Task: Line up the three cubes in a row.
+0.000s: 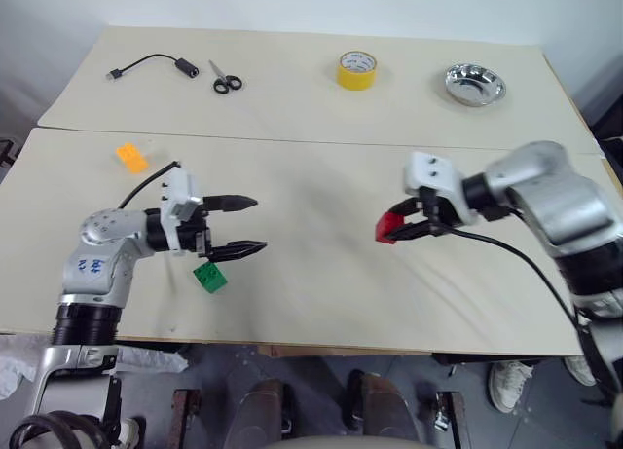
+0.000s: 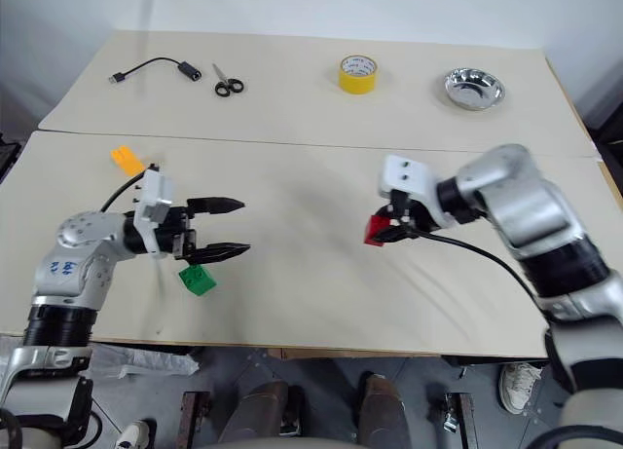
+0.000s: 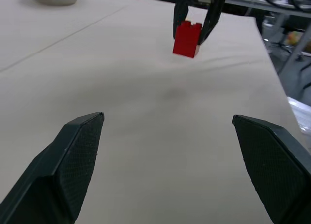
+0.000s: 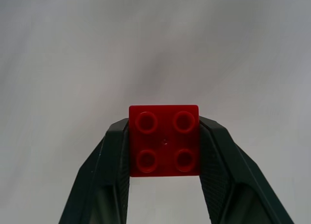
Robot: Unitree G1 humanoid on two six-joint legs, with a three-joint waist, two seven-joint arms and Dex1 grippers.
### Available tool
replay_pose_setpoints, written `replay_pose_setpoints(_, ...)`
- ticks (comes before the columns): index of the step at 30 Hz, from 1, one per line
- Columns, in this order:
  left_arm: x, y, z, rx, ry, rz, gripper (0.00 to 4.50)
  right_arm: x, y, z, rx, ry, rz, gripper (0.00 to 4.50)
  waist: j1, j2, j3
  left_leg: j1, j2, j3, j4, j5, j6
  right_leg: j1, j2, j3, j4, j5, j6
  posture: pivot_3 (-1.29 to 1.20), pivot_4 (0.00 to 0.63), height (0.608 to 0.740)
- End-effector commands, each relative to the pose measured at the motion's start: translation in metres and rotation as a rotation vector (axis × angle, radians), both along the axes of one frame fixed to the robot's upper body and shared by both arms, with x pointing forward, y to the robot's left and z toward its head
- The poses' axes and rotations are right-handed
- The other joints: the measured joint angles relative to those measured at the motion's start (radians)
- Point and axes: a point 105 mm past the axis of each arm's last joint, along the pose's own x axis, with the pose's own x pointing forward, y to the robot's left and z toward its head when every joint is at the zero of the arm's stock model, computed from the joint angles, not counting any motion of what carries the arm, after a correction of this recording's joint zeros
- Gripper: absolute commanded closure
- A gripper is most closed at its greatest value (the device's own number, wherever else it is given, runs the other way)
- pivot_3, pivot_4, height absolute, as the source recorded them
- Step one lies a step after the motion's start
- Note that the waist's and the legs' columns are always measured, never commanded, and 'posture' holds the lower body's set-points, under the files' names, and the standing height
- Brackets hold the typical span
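My right gripper (image 1: 397, 226) is shut on the red cube (image 1: 387, 227) and holds it just above the table, right of centre; the studded top of the red cube (image 4: 164, 140) sits between its fingers. The green cube (image 1: 209, 277) lies on the near left of the table, just below my left gripper (image 1: 247, 225), which is open and empty and points toward the right. The orange-yellow cube (image 1: 130, 157) rests farther back on the left. From the left wrist, the red cube (image 3: 187, 38) hangs ahead in the other gripper.
Along the far table stand a yellow tape roll (image 1: 356, 69), a metal bowl (image 1: 474, 85), scissors (image 1: 225, 79) and a black cable (image 1: 154, 67). A seam (image 1: 292, 139) runs between the two table tops.
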Motion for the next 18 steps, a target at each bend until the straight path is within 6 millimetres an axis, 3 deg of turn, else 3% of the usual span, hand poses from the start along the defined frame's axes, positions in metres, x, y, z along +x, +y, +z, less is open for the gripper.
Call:
replay_pose_setpoints(1,-0.010,0.015,0.011,-0.018,-0.054,0.078,0.00,0.010,0.012,-0.010,-0.097,-0.049,0.088,3.02,-0.006,0.000,0.000,0.000,0.000,0.000,0.000,0.000,0.000,0.000,0.000,0.000,0.000,0.000,0.000,0.00,0.150,0.740)
replay_pose_setpoints(8,-0.022,0.026,0.007,-0.027,-0.046,0.153,0.00,0.013,0.026,-0.017,-0.090,-0.034,0.165,3.02,-0.004,0.000,0.000,0.000,0.000,-0.002,0.000,0.000,0.000,0.001,0.000,-0.001,0.000,0.000,0.000,0.00,0.150,0.740)
replay_pose_setpoints(11,-0.025,0.033,0.006,-0.033,-0.045,0.191,0.00,0.016,0.029,-0.015,-0.075,-0.062,0.181,1.96,-0.014,0.000,0.000,0.001,0.001,-0.001,0.000,0.000,0.000,0.001,0.001,-0.001,0.000,0.000,0.000,0.00,0.150,0.740)
replay_pose_setpoints(16,-0.026,0.056,0.008,-0.068,-0.057,0.315,0.00,0.016,0.028,0.007,0.084,-0.156,0.226,0.24,-0.026,0.000,0.000,0.001,0.001,-0.001,0.000,0.000,0.000,0.001,0.001,-0.001,0.000,0.000,0.000,0.00,0.150,0.740)
replay_pose_setpoints(18,-0.028,0.071,0.010,-0.086,-0.062,0.380,0.00,0.010,0.024,0.017,0.190,-0.206,0.268,0.05,-0.026,0.000,0.000,0.001,0.001,-0.001,-0.001,0.000,0.000,0.001,0.001,-0.001,0.000,0.000,0.000,0.00,0.150,0.740)
